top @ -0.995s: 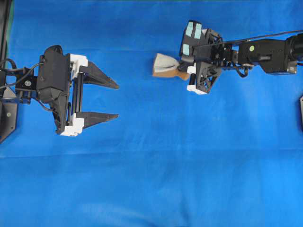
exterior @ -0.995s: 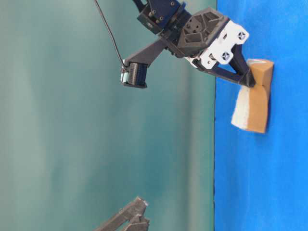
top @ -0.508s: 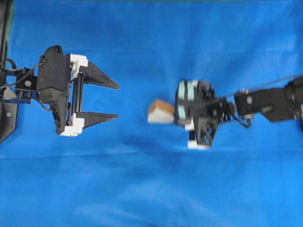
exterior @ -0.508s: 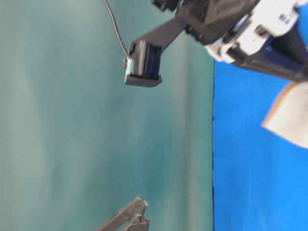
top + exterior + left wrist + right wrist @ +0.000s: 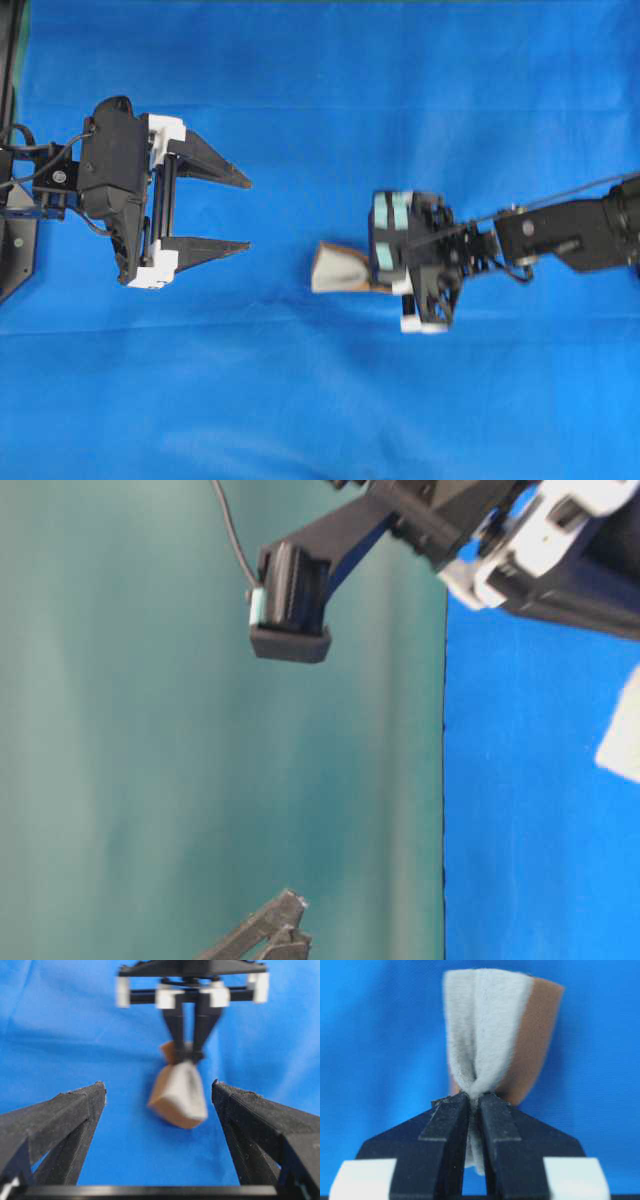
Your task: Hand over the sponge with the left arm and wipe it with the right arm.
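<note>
Sponge (image 5: 342,270) sits pinched at one end between the closed fingers (image 5: 445,1130) of the right arm (image 5: 560,235), its grey-white face creased inward and its orange-brown layer showing along one side, right of centre over the blue worktop (image 5: 320,400). The table-level view is blurred and cuts off all but a pale corner of the sponge at its right edge, and overhead the wrist housing hides the right fingers themselves. At the left, well apart from the sponge, the left arm (image 5: 110,185) holds its two pointed fingers (image 5: 210,170) spread wide around nothing.

Grey-white, orange-brown sponge (image 5: 492,1040); seemingly plain blue cloth (image 5: 330,400)
</note>
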Motion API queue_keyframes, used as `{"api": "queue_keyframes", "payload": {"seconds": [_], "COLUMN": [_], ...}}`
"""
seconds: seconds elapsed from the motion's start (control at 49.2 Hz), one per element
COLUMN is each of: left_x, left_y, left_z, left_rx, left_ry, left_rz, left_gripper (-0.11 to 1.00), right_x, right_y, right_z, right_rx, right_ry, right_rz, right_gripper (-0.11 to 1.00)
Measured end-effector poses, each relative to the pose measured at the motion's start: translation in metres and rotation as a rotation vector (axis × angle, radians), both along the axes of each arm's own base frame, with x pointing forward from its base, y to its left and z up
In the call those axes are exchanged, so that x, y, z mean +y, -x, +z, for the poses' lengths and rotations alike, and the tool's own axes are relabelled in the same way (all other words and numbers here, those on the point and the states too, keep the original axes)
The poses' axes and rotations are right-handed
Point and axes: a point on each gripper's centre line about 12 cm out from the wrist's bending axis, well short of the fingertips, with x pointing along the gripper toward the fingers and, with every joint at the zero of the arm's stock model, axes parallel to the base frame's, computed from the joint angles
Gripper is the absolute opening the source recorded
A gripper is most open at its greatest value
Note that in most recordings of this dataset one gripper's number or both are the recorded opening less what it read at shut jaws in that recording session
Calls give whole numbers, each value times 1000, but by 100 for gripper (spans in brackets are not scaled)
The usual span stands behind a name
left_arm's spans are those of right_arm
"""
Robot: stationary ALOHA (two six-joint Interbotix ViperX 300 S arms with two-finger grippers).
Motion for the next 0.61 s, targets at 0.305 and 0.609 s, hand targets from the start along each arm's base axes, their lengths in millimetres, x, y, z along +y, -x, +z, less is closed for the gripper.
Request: {"api": "queue_keyframes", "payload": {"seconds": [0.305, 0.609], "left_x": [0, 0], "left_y": [0, 0], "left_z": [0, 0], "left_rx": [0, 0], "left_ry": [1, 1], "left_rz": [1, 1], "left_gripper": [91, 91], "right_x": [-82, -89], "right_y": [5, 6], "right_z": [0, 0], "right_rx": [12, 8], "right_ry": [94, 110], "right_rz": [-115, -115], "right_gripper": [12, 12]}}
